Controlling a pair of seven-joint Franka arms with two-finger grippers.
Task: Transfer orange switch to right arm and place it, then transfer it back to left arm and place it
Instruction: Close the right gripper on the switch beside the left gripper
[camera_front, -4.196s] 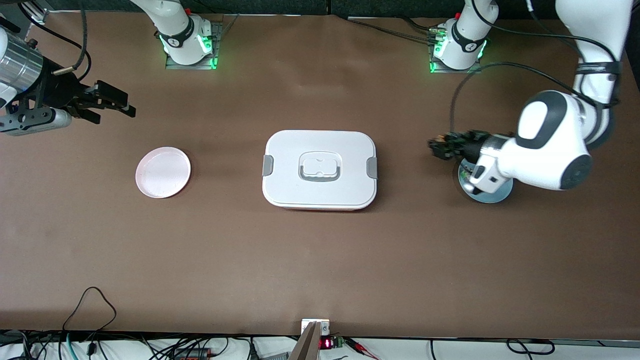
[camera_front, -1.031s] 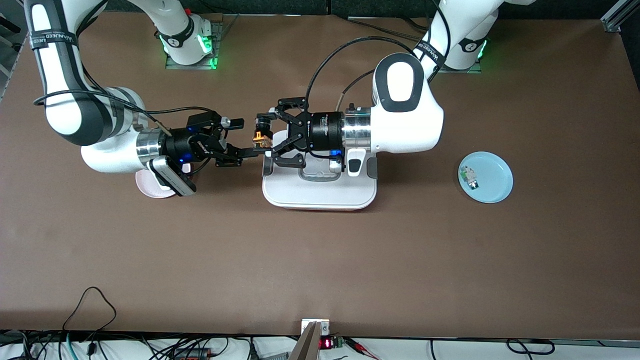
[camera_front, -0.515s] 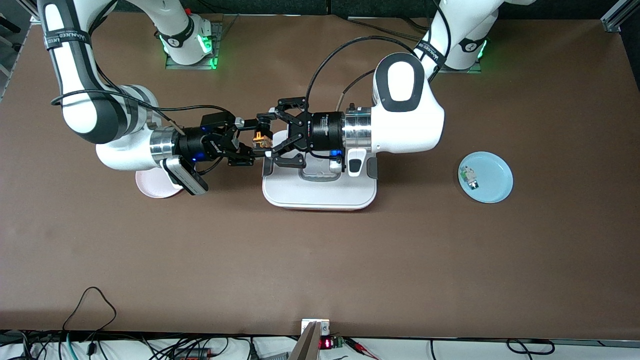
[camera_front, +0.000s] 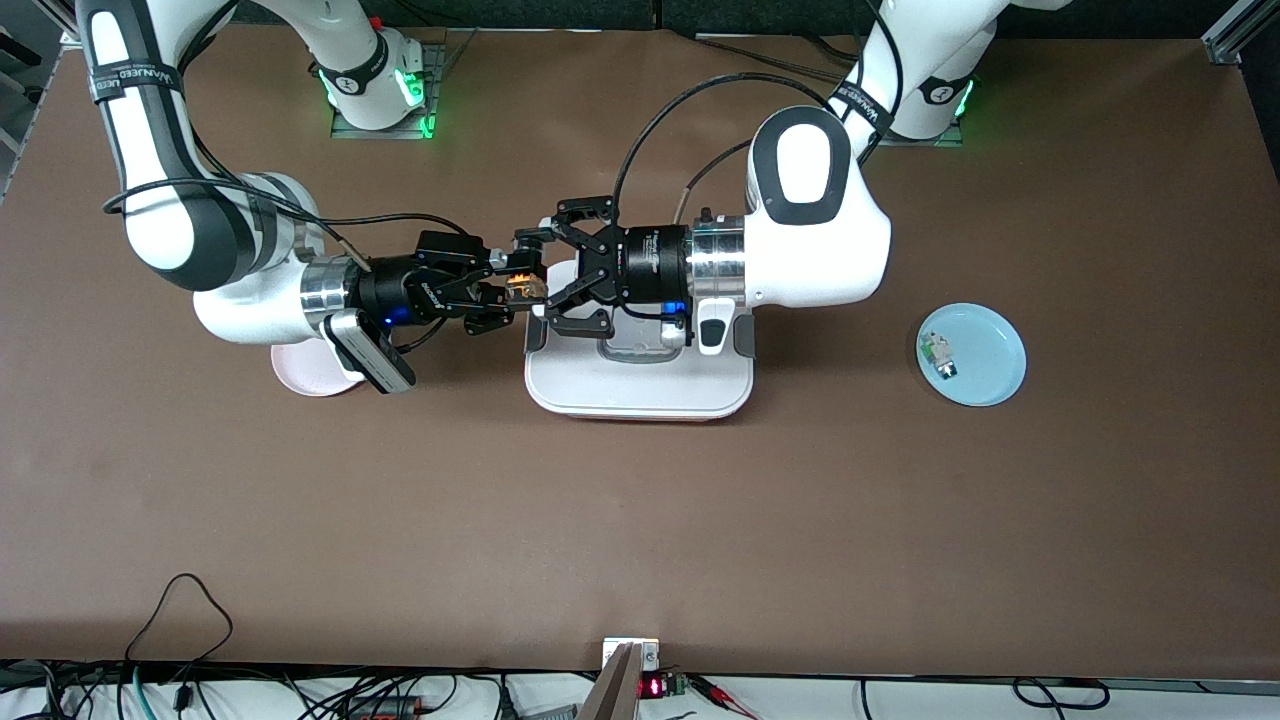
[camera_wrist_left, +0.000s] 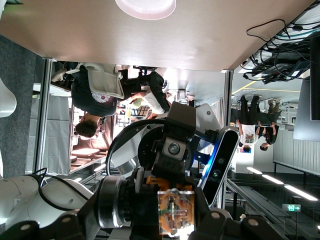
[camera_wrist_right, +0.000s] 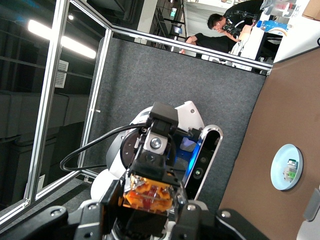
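The orange switch (camera_front: 522, 283) hangs in the air just off the box's (camera_front: 640, 390) edge, toward the right arm's end of the table. My left gripper (camera_front: 533, 281) reaches over the white box lid and is shut on the switch. My right gripper (camera_front: 507, 284) meets it from the other arm's end, and its fingers are closing on the same switch. In the left wrist view the switch (camera_wrist_left: 176, 214) sits between my left gripper's (camera_wrist_left: 176, 222) fingers. In the right wrist view its orange body (camera_wrist_right: 150, 192) is between my right gripper's fingers.
A pink plate (camera_front: 300, 378) lies partly under the right arm's wrist. A light blue plate (camera_front: 990, 360) holding a small green-and-white component (camera_front: 937, 355) lies toward the left arm's end of the table. Cables run along the table edge nearest the front camera.
My right gripper has moved up to the switch and its fingers are closing on it. The left arm has held still with the switch throughout the last second.
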